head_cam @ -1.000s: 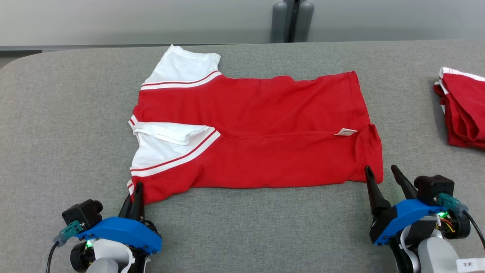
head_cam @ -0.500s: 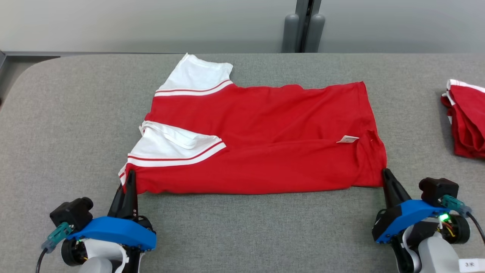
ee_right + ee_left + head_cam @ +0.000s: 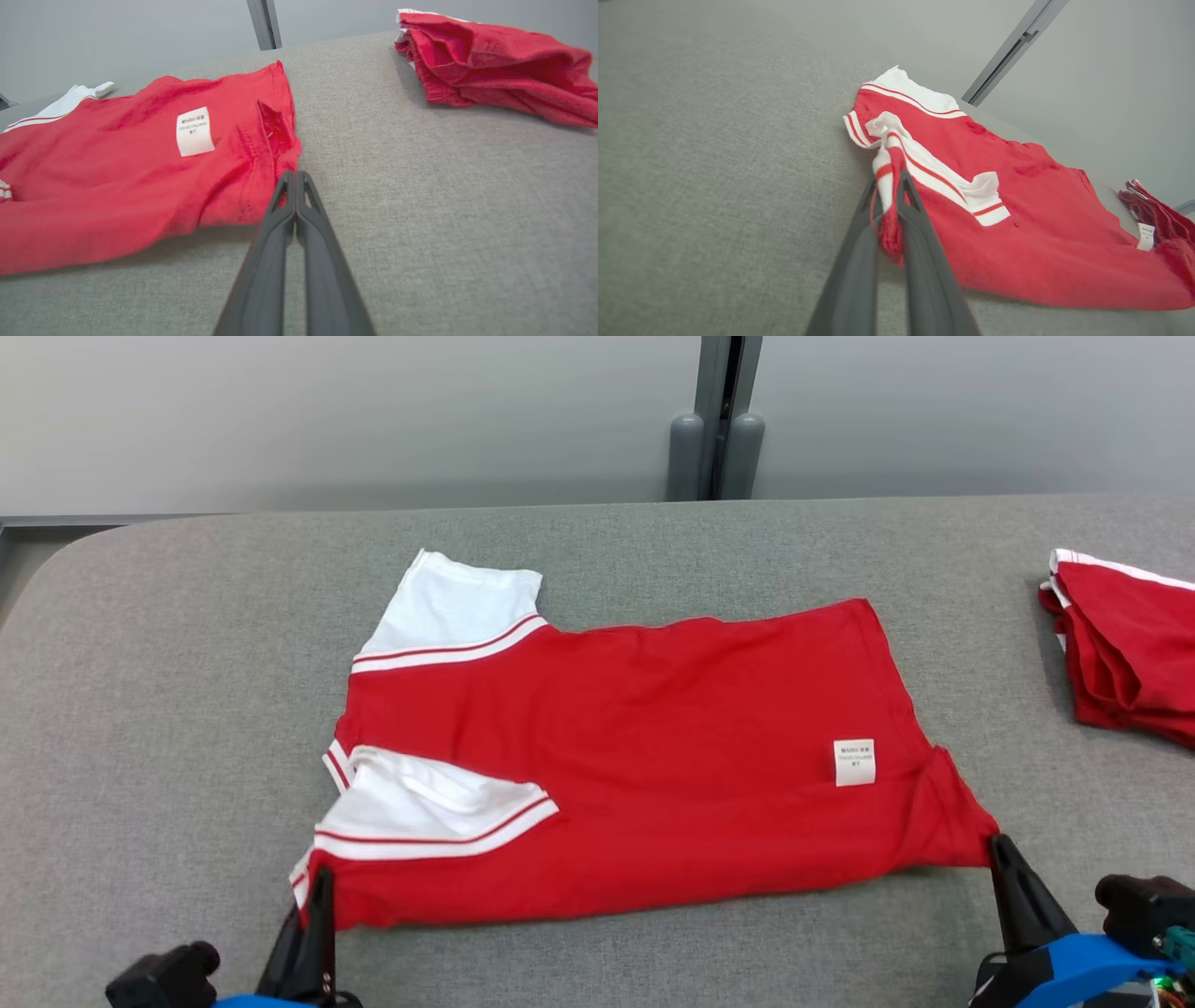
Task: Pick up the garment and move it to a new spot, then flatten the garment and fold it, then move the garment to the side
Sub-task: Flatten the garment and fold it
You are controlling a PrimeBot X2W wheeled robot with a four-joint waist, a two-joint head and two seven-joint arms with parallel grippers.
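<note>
The garment (image 3: 635,756), a red shirt with white red-striped sleeves at its left end, lies spread on the grey table (image 3: 168,663). My left gripper (image 3: 322,882) is shut on the near left corner; in the left wrist view red and white cloth bunches between the fingers of the left gripper (image 3: 892,179). At the near right, my right gripper (image 3: 1001,847) is shut on the hem corner, which is drawn to a point. The right wrist view shows the right gripper (image 3: 294,176) pinching that corner of the garment (image 3: 117,154), whose white label (image 3: 194,130) faces up.
Another red garment (image 3: 1130,653) lies folded at the table's right edge, apart from the shirt, and appears again as the red garment (image 3: 490,56) in the right wrist view. A grey post (image 3: 717,439) stands against the wall behind the table. Bare table surrounds the shirt.
My right gripper has closed on the hem corner. Both grippers have drawn the near edge toward me, smoothing out the fold, and the label now lies flat. The head camera has shifted.
</note>
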